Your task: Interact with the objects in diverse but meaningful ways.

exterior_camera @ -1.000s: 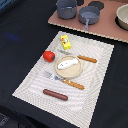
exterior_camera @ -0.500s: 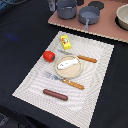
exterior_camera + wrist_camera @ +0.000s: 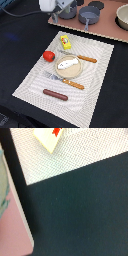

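Observation:
A yellow box (image 3: 65,42) lies at the far edge of the striped white placemat (image 3: 95,95). A red tomato (image 3: 48,55) sits beside a round tan plate (image 3: 76,73) that carries the flat white fish (image 3: 67,63). A brown sausage (image 3: 55,94) lies near the mat's front. A grey saucepan (image 3: 89,14) stands on the pinkish board (image 3: 107,31) behind. My gripper (image 3: 61,9) hangs at the top of the exterior view, above the dark table beyond the box; its fingers do not show clearly. The wrist view shows the box's corner (image 3: 47,135), no fingers.
A wooden-handled knife (image 3: 82,58) and fork (image 3: 67,81) flank the plate. A second grey pot (image 3: 68,13), a dark lid (image 3: 96,4) and a pale bowl (image 3: 122,16) stand on the board. Dark tabletop (image 3: 85,213) surrounds the mat; the board's edge (image 3: 15,228) shows in the wrist view.
No object on the mat or board has moved. The arm at the top edge has moved down and sideways.

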